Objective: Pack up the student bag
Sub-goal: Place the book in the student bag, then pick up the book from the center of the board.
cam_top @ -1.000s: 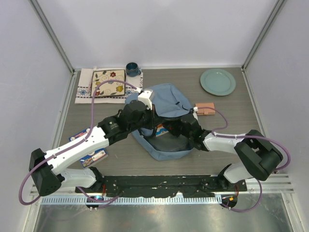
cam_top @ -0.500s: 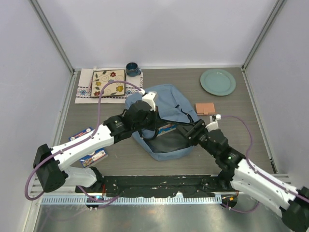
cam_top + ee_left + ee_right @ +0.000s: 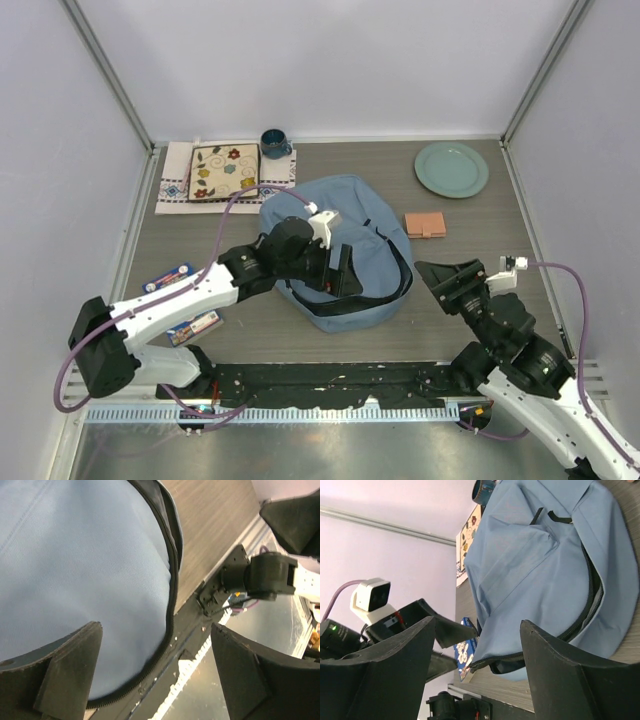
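The student bag [image 3: 362, 212], soft dusty-blue fabric with a dark zipper line and black straps, lies in the middle of the table. My left gripper [image 3: 341, 273] hovers over its near part, open with nothing between its fingers. In the left wrist view, the open left gripper [image 3: 155, 675] looks down on the blue fabric [image 3: 75, 555] and the curved zipper [image 3: 172, 595]. My right gripper [image 3: 436, 282] stands open to the right of the bag, apart from it. From the right wrist view, the right gripper [image 3: 477, 675] faces the bag [image 3: 545, 555], whose zipper gapes a little at the near edge.
A green plate [image 3: 451, 168] sits far right, and a small brown wallet [image 3: 425, 224] lies beside the bag. At the far left are a dark blue mug [image 3: 274, 143] and a floral book [image 3: 224, 171] on a cloth. A blue booklet [image 3: 194, 326] lies under the left arm.
The left gripper has opened and let go of the bag's flap, which has dropped over the opening. The right arm has pulled back to the right, out of the bag, and opened.
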{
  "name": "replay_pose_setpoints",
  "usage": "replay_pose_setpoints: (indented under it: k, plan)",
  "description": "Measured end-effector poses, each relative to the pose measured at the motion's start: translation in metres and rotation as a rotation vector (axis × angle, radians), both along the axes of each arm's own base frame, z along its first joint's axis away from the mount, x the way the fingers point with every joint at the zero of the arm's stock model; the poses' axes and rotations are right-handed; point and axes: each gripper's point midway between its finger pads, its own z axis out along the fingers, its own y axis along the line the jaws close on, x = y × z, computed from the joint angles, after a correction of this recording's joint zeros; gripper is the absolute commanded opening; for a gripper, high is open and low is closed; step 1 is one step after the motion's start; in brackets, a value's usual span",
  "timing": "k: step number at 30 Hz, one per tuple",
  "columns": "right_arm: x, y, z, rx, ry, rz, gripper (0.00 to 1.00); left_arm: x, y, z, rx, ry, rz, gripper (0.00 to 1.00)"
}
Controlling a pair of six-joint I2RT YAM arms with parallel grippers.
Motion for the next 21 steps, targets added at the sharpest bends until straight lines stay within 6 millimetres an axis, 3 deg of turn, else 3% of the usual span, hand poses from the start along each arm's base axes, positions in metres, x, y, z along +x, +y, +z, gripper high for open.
replay_pose_setpoints:
  k: [3, 6, 9, 12, 15, 18, 21]
  plan:
    - [-0.004, -0.006, 0.0, -0.032, 0.024, -0.009, 0.74, -0.015, 0.008, 0.005, -0.006, 0.007, -0.03, 1.0]
    - [-0.005, -0.006, 0.002, -0.062, 0.035, -0.002, 0.74, -0.019, 0.028, 0.023, -0.017, -0.043, 0.018, 1.0]
    - [-0.003, 0.003, 0.002, -0.096, 0.051, 0.036, 0.74, -0.006, 0.066, 0.054, -0.031, -0.163, 0.188, 1.0]
    - [-0.001, 0.02, -0.004, -0.125, 0.078, 0.107, 0.74, 0.007, 0.11, 0.071, -0.036, -0.23, 0.396, 1.0]
    - [0.003, 0.046, -0.011, -0.147, 0.109, 0.204, 0.74, 0.017, 0.157, 0.059, 0.014, -0.243, 0.604, 1.0]
    - [0.004, 0.073, -0.022, -0.167, 0.148, 0.32, 0.74, 0.022, 0.212, 0.035, 0.134, -0.244, 0.806, 1.0]
    - [0.002, 0.091, -0.028, -0.182, 0.161, 0.402, 0.75, 0.026, 0.251, 0.017, 0.249, -0.238, 0.945, 1.0]
